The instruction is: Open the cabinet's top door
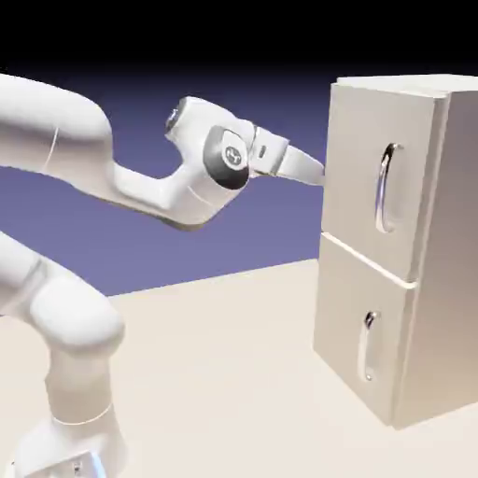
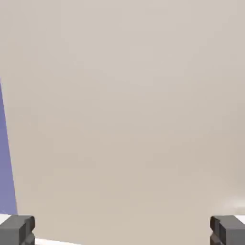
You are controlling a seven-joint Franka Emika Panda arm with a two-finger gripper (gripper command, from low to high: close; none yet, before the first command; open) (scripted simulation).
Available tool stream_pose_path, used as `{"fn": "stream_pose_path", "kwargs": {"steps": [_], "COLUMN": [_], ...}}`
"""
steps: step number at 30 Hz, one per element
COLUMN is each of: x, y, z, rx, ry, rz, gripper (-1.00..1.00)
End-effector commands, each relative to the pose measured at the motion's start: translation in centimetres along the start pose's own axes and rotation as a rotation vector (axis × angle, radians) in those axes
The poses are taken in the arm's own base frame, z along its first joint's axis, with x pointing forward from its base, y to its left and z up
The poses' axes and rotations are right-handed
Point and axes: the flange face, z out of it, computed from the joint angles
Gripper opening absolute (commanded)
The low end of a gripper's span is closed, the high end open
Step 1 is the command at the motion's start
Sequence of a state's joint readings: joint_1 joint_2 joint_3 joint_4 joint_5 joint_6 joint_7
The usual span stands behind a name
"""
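The beige cabinet (image 1: pixel 446 280) stands at the right of the exterior view. Its top door (image 1: pixel 357 177) looks shut and carries a long curved silver handle (image 1: pixel 386 188). My gripper (image 1: pixel 316 170) reaches in from the left and is at the door's left edge, well left of the handle; whether it touches the door I cannot tell. In the hand view the beige panel (image 2: pixel 129 110) fills almost the whole picture. My gripper (image 2: pixel 122 232) is open there, with its two grey fingertips (image 2: pixel 17 230) far apart and nothing between them. The handle is out of the hand view.
Below the top door is a shorter door (image 1: pixel 344 313) with a small silver handle (image 1: pixel 367 346). The cabinet stands on the pale table (image 1: pixel 215 373). A strip of blue backdrop (image 2: pixel 5 158) shows at the hand view's left edge.
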State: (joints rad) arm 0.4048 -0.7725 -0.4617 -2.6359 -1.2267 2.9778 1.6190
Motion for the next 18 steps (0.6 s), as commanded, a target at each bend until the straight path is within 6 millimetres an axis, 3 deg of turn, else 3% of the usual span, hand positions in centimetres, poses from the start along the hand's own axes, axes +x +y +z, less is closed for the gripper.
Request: {"fn": "stream_pose_path", "kwargs": {"steps": [1, 18], "x": [0.2, 3.0], "y": [0.1, 3.9], "z": [-0.2, -0.5], "rx": [0.008, 0.147], "ry": [0.010, 0.174], "rz": [0.000, 0.034], "gripper": [1.00, 1.00]}}
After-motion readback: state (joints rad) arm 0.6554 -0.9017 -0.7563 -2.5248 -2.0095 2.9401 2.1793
